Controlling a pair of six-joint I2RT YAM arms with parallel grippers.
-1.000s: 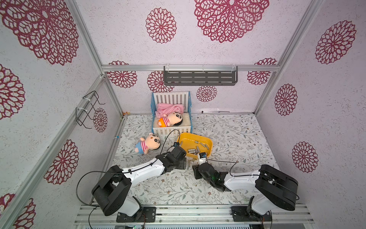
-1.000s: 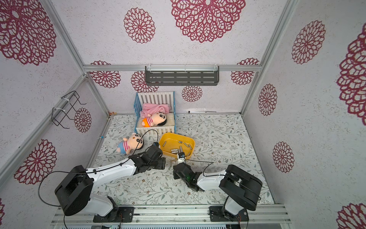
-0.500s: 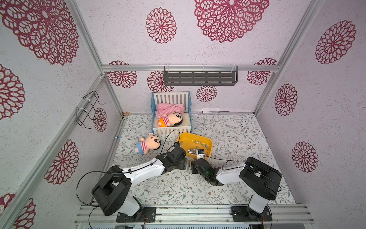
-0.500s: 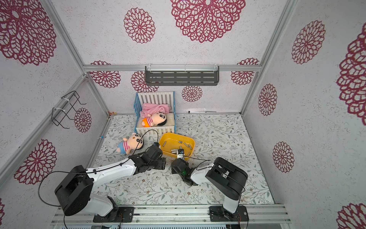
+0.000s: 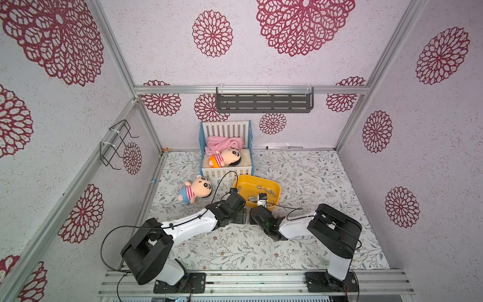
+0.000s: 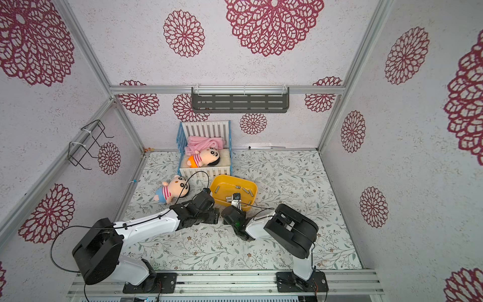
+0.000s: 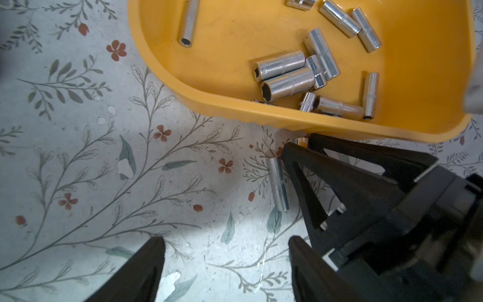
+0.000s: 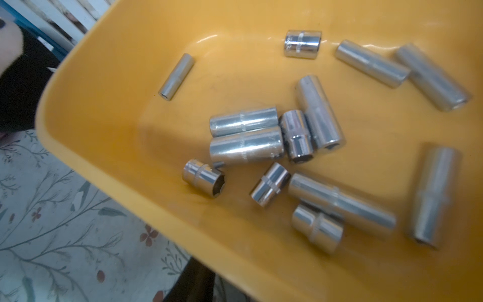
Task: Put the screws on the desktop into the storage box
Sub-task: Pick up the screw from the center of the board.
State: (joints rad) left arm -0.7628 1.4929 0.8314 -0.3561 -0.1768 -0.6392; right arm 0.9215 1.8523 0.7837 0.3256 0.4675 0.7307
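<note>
Right claw [image 7: 298, 144]: has pushed up to storage box [image 7: 235, 111] near wall, jaws narrowing on a metal glint, grip uncertain; left claw [image 7: 224, 239] wide, empty; screws [image 8: 245, 146] mostly boxed; one stray screw [image 7: 279, 184] on desktop [image 7: 104, 162] beside right claw. Likely last pickups.
</note>
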